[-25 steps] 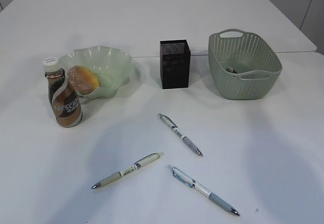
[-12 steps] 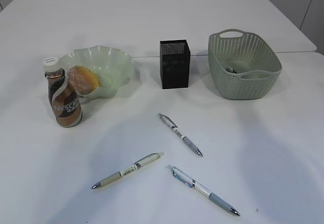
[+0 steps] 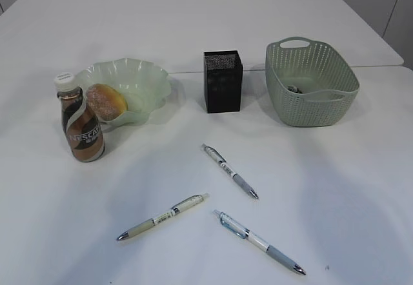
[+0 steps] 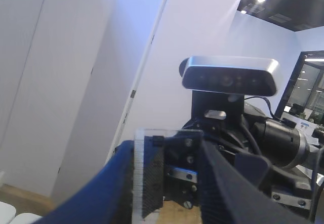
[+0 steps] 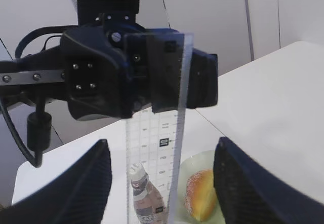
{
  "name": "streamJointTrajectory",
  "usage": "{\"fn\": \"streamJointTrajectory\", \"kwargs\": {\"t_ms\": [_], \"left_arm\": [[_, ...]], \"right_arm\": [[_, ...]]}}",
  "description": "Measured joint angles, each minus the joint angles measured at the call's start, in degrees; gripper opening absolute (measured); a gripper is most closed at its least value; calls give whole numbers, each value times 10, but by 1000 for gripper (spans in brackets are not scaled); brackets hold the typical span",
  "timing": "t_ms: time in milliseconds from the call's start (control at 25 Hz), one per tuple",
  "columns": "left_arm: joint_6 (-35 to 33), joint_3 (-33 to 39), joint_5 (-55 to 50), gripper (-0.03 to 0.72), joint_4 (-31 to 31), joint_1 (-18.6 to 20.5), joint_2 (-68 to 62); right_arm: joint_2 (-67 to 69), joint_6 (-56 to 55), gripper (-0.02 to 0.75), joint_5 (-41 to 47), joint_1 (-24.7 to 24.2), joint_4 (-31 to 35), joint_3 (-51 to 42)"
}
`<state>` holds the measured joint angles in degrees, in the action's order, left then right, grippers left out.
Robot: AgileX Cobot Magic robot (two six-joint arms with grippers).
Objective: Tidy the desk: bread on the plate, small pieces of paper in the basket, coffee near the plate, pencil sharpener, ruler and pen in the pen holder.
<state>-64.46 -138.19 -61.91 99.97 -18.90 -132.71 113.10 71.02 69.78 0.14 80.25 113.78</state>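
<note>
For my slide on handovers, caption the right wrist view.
Left claw holds the clear ruler upright between the right claw's open fingers, above coffee and bread.

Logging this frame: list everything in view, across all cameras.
desk: one, white, under everything
plate: one, pale green, back left
bread: one, golden-brown, in the plate
coffee: one, brown bottle with a white cap, upright in front of the plate
pen holder: one, black mesh, back centre
basket: one, pale green, back right; small item inside, unclear
pens: three, grey-white, lying front centre
ruler: one, clear, held in the air
left claw: closed on the ruler
right claw: open, fingers either side of the ruler, not touching
</note>
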Motion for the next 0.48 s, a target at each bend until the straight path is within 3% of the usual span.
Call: {"fn": "streamJointTrajectory", "kwargs": {"t_ms": [480], "left_arm": [[13, 0, -50, 236, 1, 13, 0]], "right_arm": [[-9, -51, 501, 1, 0, 0, 1]]}}
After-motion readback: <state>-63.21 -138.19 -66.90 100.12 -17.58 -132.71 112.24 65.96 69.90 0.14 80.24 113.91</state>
